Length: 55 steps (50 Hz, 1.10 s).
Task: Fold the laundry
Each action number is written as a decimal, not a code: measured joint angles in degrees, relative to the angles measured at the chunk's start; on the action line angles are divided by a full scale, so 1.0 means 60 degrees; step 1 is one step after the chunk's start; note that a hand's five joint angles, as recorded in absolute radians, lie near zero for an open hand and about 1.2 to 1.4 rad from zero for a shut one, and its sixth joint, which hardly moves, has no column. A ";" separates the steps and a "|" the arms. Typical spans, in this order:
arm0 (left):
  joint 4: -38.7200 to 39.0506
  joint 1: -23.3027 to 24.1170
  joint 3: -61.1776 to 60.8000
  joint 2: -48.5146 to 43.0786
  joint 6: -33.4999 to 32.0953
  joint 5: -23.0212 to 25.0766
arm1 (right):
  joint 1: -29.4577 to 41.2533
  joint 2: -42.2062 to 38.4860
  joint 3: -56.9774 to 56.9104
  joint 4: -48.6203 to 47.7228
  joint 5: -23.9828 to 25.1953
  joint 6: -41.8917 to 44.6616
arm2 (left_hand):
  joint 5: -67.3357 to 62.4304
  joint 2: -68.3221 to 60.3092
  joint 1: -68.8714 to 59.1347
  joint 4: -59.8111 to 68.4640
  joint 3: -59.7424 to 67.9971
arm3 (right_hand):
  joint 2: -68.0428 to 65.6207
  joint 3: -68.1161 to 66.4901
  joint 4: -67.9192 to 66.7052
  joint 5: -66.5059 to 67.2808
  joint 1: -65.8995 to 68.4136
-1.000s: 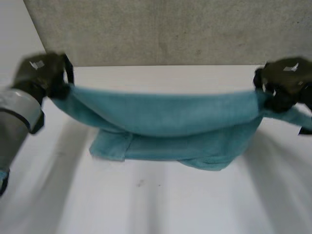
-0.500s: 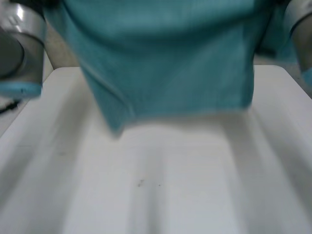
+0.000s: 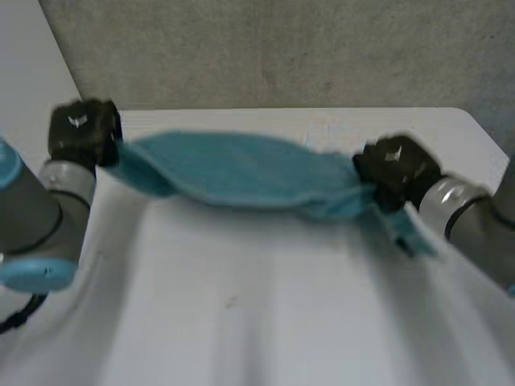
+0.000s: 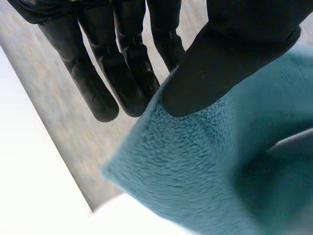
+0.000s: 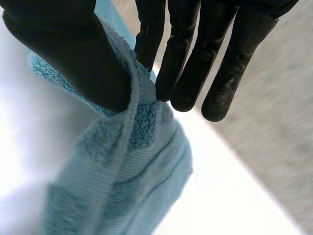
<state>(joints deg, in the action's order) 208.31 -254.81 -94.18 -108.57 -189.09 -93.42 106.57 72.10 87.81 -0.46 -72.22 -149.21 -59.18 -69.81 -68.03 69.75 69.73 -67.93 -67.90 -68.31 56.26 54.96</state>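
A teal towel (image 3: 241,169) hangs stretched between my two hands, low over the far half of the white table (image 3: 257,322). My left hand (image 3: 80,133) holds its left end; in the left wrist view the thumb (image 4: 230,63) pinches the towel (image 4: 205,171) against the fingers (image 4: 117,73). My right hand (image 3: 394,169) holds the right end, lower and nearer than the left. In the right wrist view the thumb (image 5: 73,54) and fingers (image 5: 190,58) pinch the towel's hem (image 5: 132,147), and a short end hangs below the hand.
A grey wall (image 3: 282,48) rises behind the table's far edge. The table's right far corner (image 3: 459,117) lies just beyond my right hand. The near half of the table is bare white surface.
The towel was swung high in front of the camera half a second ago. It has come down and forward, and now hangs low over the far table, with my right hand lower than before.
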 measured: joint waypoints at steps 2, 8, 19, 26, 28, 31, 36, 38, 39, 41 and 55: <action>0.0018 -0.0020 -0.0261 -0.0034 0.0002 0.0090 | -0.0011 -0.0321 0.0234 -0.0109 0.0024 -0.0029 | 0.0000 0.0000 0.0000 0.0000 -0.0001 | 0.0062 0.0041 0.0052 -0.0016 -0.0001; 0.0039 -0.0112 -0.0645 -0.0065 0.0003 0.0282 | -0.0203 -0.1059 0.0822 -0.0434 -0.0025 -0.0278 | 0.0000 0.0000 0.0000 0.0000 0.0000 | 0.2719 0.2733 0.2795 -0.2302 -0.1818; -0.0010 -0.0249 -0.0610 0.0309 0.0019 0.0281 | -0.1043 -0.0489 0.1750 -0.0543 -0.0070 -0.2683 | 0.0000 0.0000 0.0000 0.0000 0.0000 | 0.6224 0.6243 0.6303 -0.5924 -0.4643; -0.0006 -0.0369 -0.0619 0.0570 0.0034 0.0255 | -0.1904 0.0487 0.2664 -0.0480 0.0122 -0.4300 | 0.0000 0.0000 0.0000 0.0000 0.0000 | 0.6245 0.6258 0.6317 -0.5940 -0.4662; -0.0005 -0.0400 -0.0623 0.0614 0.0033 0.0250 | -0.2002 0.0582 0.2804 -0.0464 0.0183 -0.4427 | 0.0000 0.0000 0.0000 0.0001 0.0000 | 0.6296 0.6312 0.6375 -0.5990 -0.4711; -0.0003 -0.0487 -0.0637 0.0730 0.0024 0.0218 | -0.2184 0.0743 0.3150 -0.0400 0.0389 -0.4580 | 0.0000 0.0000 0.0000 0.0001 0.0000 | 0.6743 0.6767 0.6850 -0.6455 -0.5110; 0.0053 -0.0836 -0.0597 0.0983 0.0013 0.0167 | -0.2312 0.0892 0.3625 -0.0352 0.0921 -0.4416 | 0.0000 0.0000 -0.0001 0.0001 0.0000 | 0.7203 0.7262 0.7435 -0.7056 -0.5570; 0.0060 -0.1011 -0.0584 0.1080 0.0013 0.0173 | -0.2306 0.0914 0.3678 -0.0354 0.1047 -0.4264 | 0.0000 0.0000 -0.0001 0.0001 0.0000 | 0.7203 0.7261 0.7435 -0.7058 -0.5570; 0.0059 -0.1056 -0.0587 0.1102 0.0012 0.0176 | -0.2295 0.0928 0.3711 -0.0357 0.1134 -0.4087 | 0.0000 0.0000 -0.0001 0.0001 0.0000 | 0.7203 0.7261 0.7435 -0.7058 -0.5570; 0.0059 -0.1190 -0.0605 0.1168 0.0008 0.0188 | -0.2255 0.0944 0.3748 -0.0366 0.1259 -0.3641 | 0.0000 0.0000 -0.0001 0.0001 0.0000 | 0.7203 0.7261 0.7433 -0.7057 -0.5570; 0.0038 -0.1265 -0.0869 0.1210 0.0027 0.0229 | -0.2185 0.0281 0.3862 -0.0798 0.0976 -0.0732 | 0.0000 0.0000 -0.0001 0.0001 0.0000 | 0.6806 0.6709 0.6722 -0.6518 -0.5247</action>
<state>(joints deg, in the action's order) 208.54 -262.40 -99.40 -101.31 -188.93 -92.05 93.46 73.79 110.98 -5.24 -66.36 -153.60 -59.18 -69.81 -68.04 69.75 69.73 -27.10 -27.65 -27.98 17.15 23.47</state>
